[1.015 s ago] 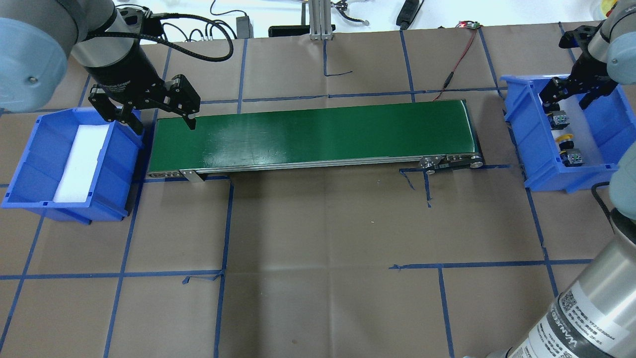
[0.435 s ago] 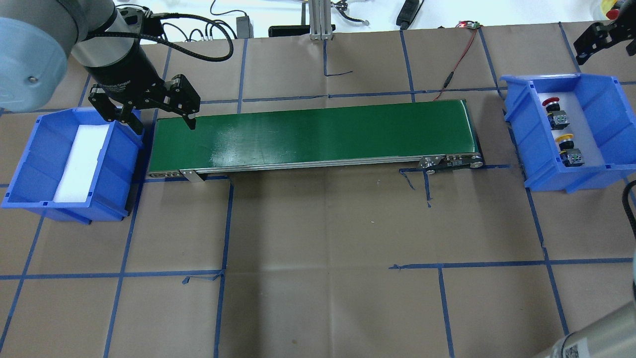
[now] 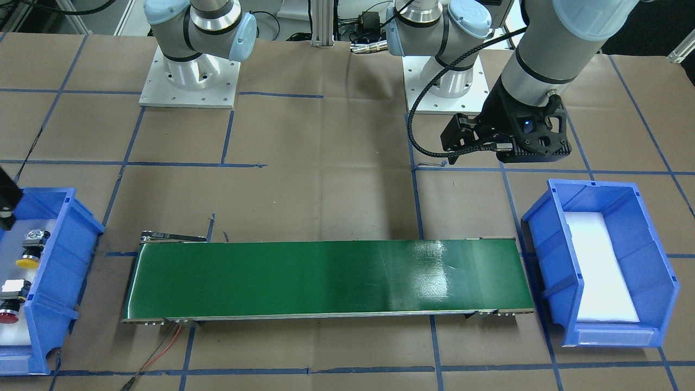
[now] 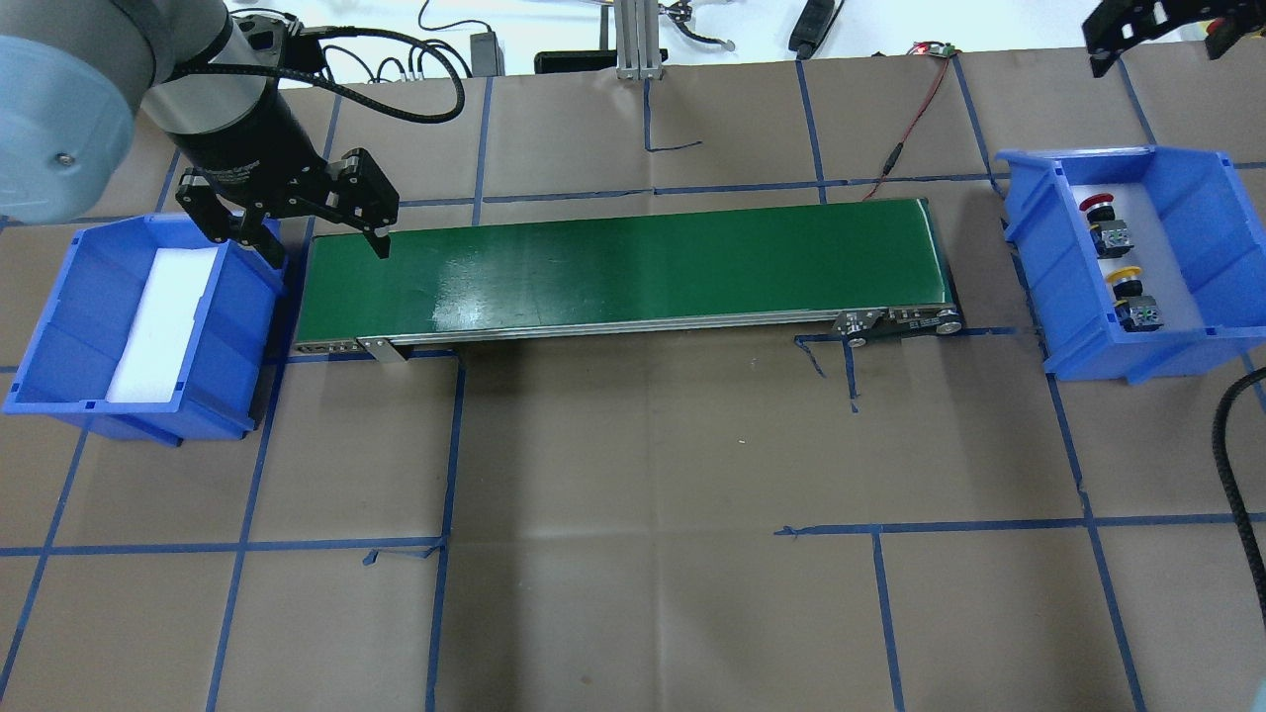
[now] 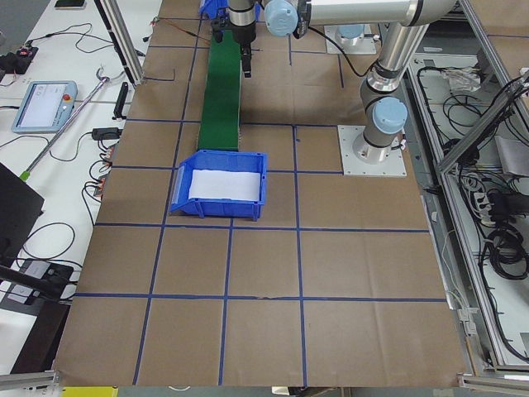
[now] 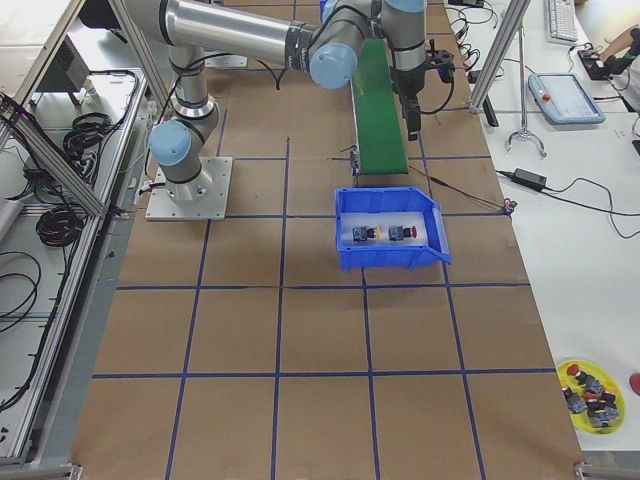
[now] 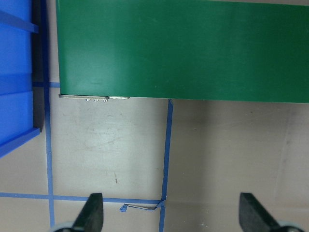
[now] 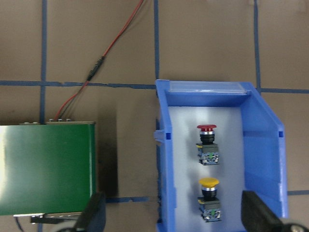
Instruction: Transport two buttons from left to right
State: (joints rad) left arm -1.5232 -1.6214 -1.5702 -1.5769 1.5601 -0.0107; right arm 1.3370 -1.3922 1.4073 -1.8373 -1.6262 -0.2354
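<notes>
both buttons lie in the blue bin at the right edge of the overhead view, on its pale liner. the red button is nearer the top of the frame and the yellow button is just below it. the two are apart, in a line, with their caps toward the top of the frame.

the right end effector shows in the upper right corner of the overhead view, apart from the bin. its wrist view shows the fingers spread wide with nothing between them.

the left end effector is at the upper left, where the green conveyor belt meets a second blue bin that holds a white foam pad. its fingers are spread too, gripping nothing.

bins and belt rest on the brown paper-covered counter, which is crossed by blue tape lines.
</notes>
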